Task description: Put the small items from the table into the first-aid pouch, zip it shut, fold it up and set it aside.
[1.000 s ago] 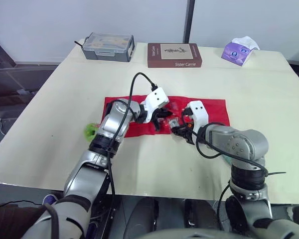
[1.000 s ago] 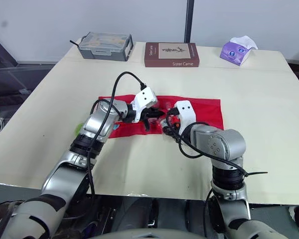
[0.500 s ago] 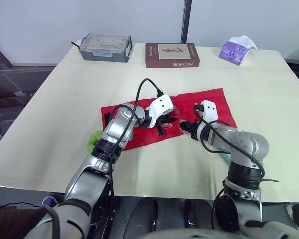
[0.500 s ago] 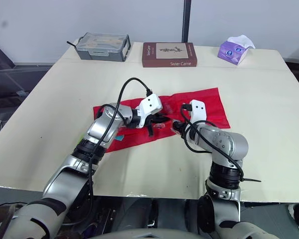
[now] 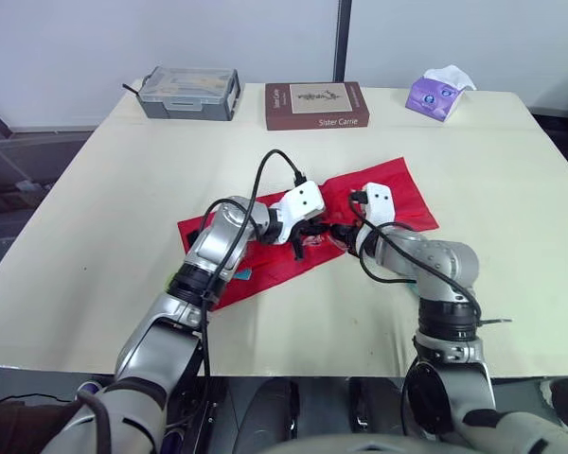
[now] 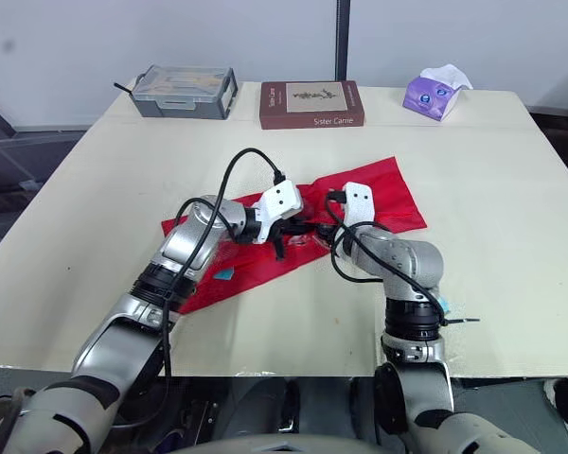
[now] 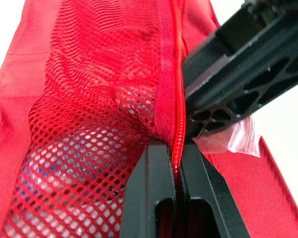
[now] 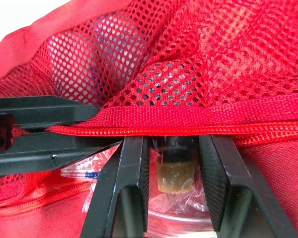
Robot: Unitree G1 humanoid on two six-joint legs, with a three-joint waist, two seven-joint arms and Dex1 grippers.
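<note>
Your red first-aid pouch [image 5: 265, 263] lay flat and slanted across the middle of the table [image 5: 123, 189], and both of your hands met over its centre. Your left hand [image 7: 174, 148] was pinched together right on the zipper [image 8: 188, 130], gripping the red tape with the mesh pocket [image 7: 89, 99] bunched up just beside it. Your right hand [image 8: 172, 143] sat nose to nose with it, fingers [image 8: 129, 188] holding a small tan-capped item in clear plastic [image 8: 176, 176] that was tucked under the zipper edge. I could see the item filling the gap between those fingers, so I'd call that hand clamped, not spread. From your left wrist camera, the right hand's black fingers showed just past the zipper line, with a corner of the clear plastic poking out beneath them. Along the far edge of the table you had a grey case [image 5: 189, 93], a brown book [image 5: 316, 104] and a purple tissue pack [image 5: 437, 95], all well apart from the pouch.
</note>
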